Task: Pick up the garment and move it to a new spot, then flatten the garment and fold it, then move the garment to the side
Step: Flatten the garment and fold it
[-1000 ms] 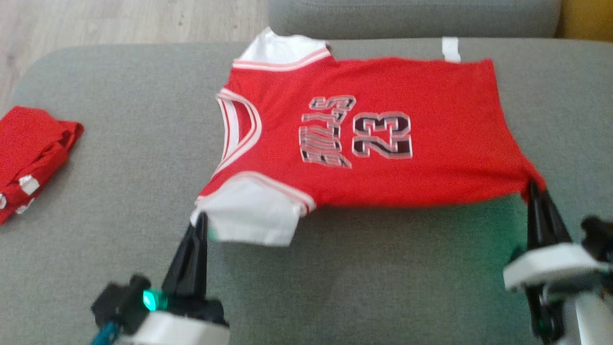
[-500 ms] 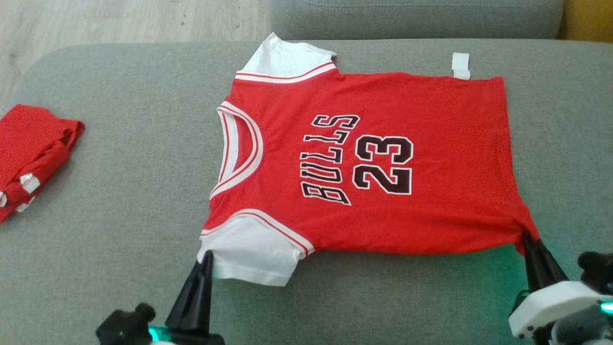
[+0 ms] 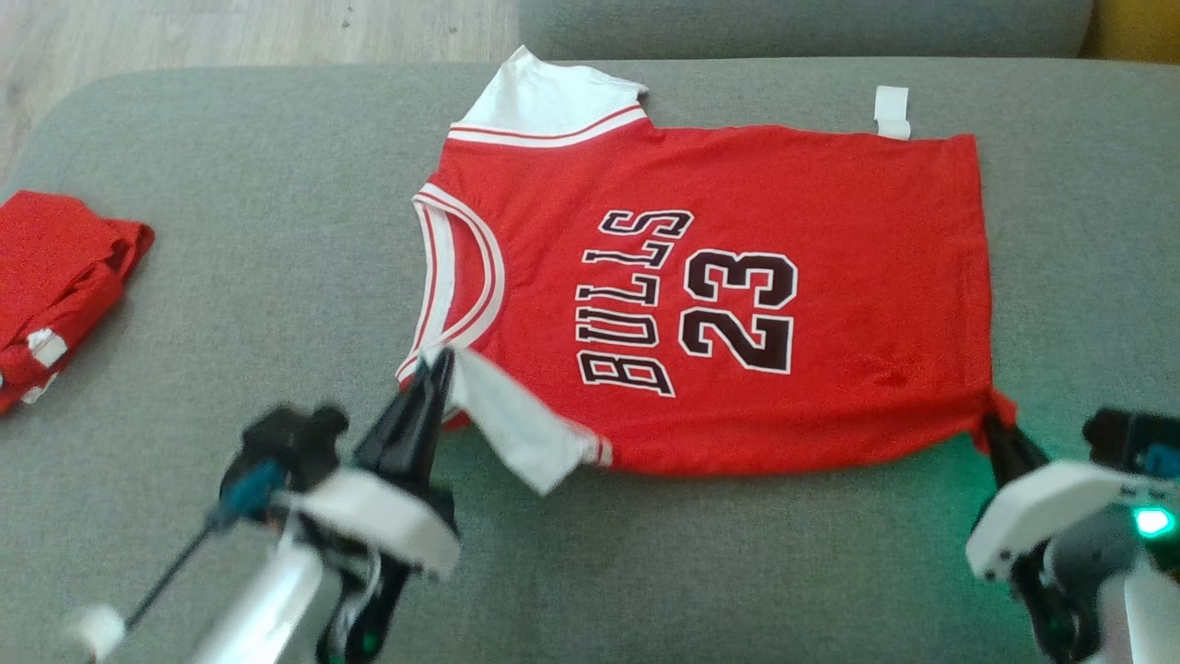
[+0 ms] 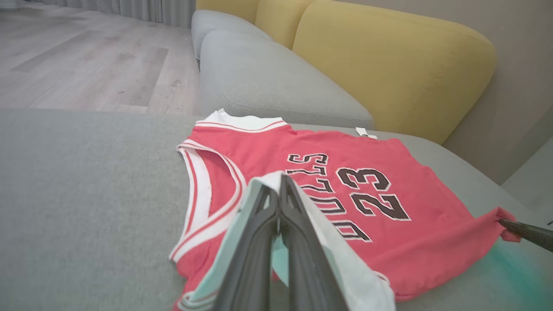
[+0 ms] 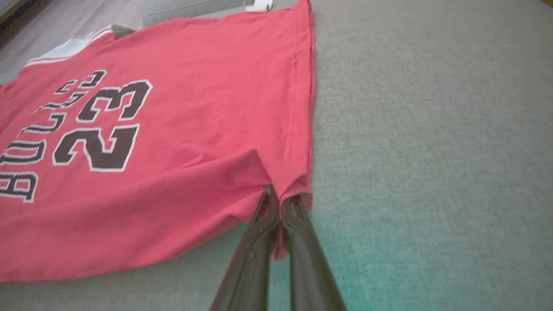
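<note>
Currently, in the head view, a red jersey lies spread face-up in the middle of a grey sofa cushion, collar toward the robot's left and hem toward its right. Black, white-edged print reads "BULLS" above "23", running sideways in this view. A small white tag sticks out at the far hem corner; no writing on it is legible. The far white sleeve lies flat. The left end effector is closed on the near white sleeve, which is raised off the cushion and turned in over the jersey's near edge. The right end effector is closed on the near hem corner, where the cloth is bunched. A second red garment sits folded at the cushion's left edge, well apart from the jersey. Wooden floor shows beyond.

Left wrist view: both fingers are pressed together with white sleeve fabric draped down either side. "BULLS" and "23" are readable beyond the tips. The right end effector's tip holds the red corner at the right margin. A yellow back cushion stands behind.

Right wrist view: fingers are pinched shut on the gathered red hem corner; "23" is clear, and "BULLS" is cut off by the left edge.
</note>
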You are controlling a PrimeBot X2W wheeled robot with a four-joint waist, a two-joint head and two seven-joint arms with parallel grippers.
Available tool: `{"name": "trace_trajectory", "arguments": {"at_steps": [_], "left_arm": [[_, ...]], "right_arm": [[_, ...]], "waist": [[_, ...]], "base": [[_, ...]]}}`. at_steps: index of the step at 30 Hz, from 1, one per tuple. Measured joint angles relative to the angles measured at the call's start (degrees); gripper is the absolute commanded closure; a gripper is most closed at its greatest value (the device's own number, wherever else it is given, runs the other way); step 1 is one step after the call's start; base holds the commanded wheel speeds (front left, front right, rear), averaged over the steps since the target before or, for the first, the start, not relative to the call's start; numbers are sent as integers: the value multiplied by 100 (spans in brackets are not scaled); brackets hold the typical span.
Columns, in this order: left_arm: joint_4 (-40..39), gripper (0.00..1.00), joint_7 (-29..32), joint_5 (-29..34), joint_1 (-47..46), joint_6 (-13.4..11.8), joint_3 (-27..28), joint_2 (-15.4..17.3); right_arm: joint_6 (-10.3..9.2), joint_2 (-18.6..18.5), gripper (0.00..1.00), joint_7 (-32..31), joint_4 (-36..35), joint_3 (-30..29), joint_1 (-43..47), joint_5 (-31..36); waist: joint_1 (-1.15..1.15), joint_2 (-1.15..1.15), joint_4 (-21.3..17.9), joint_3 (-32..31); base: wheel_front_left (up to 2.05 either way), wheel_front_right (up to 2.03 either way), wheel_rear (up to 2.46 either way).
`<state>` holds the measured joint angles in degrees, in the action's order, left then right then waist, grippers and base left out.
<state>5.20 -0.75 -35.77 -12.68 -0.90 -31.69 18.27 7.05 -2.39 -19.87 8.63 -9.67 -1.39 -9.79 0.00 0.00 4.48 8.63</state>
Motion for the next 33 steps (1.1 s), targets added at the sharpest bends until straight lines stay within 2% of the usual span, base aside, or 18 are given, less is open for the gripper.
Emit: {"name": "trace_trajectory", "arguments": {"at_steps": [8,16,24,25,26,27,31,32,33], "left_arm": [[1385,100,-13,47,-1555,242,16,-480],[2397,100,-307,131,-2158,352,19,-668],[2988,100,-791,157,-2518,401,59,-767],[3034,100,-845,157,-2553,403,59,-778],[3093,100,-886,159,-2592,436,59,-789],[3145,100,-921,165,-2621,445,59,-798],[3318,99,-1104,175,-2701,452,62,-856],[3350,33,-1151,204,-2711,453,69,-867],[3376,0,-1191,221,-2714,470,75,-880]], "right_arm": [[0,-3,100,-67,764,-151,-1091,140],[0,-7,100,16,1493,-147,-1645,170],[0,-13,100,361,1991,-105,-2036,137],[0,-13,87,437,2011,-105,-2067,137],[0,-13,56,512,2037,-103,-2102,137],[0,-14,0,599,2080,-91,-2148,137],[0,-16,0,907,2150,21,-2282,100],[0,-19,0,968,2157,40,-2296,76],[0,-19,0,1031,2164,57,-2298,78]], "waist": [[0,0,-80,83],[0,0,-223,210],[0,0,-300,321],[0,0,-305,330],[0,0,-309,339],[0,0,-311,345],[0,0,-316,350],[0,0,-318,348],[0,0,-319,343]], "base": [[0,0,0],[0,0,0],[0,0,0],[0,0,0],[0,0,0],[0,0,0],[0,0,0],[0,0,0],[0,0,0]]}}
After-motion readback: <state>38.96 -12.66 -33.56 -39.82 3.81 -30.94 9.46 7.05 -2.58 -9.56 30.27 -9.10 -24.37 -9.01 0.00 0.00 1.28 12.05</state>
